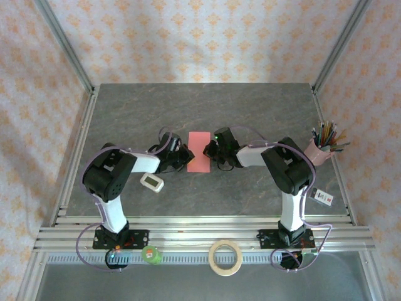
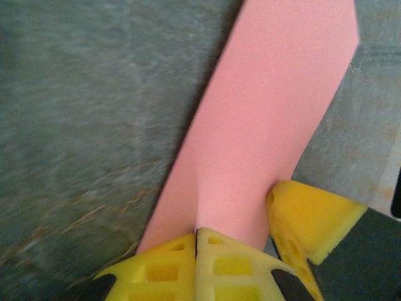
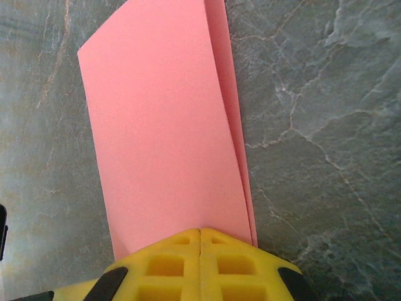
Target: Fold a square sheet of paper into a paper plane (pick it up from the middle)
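my left claw: closed, tips touching the paper's left edge
my right claw: closed, tips touching its right edge
square sheet of paper: pink, folded double, mid-tabletop between my claws

Tape roll, pen cup, white gadget

- Setting: a robotics laboratory test cell.
- Enclosure: aluminium frame posts hold patterned backdrop panels on three sides.
- Bench: a grey stone-look tabletop with slotted aluminium rails at its near edge; the left arm and right arm are bolted there.
- Sundries: a tape roll and a cup of pens.
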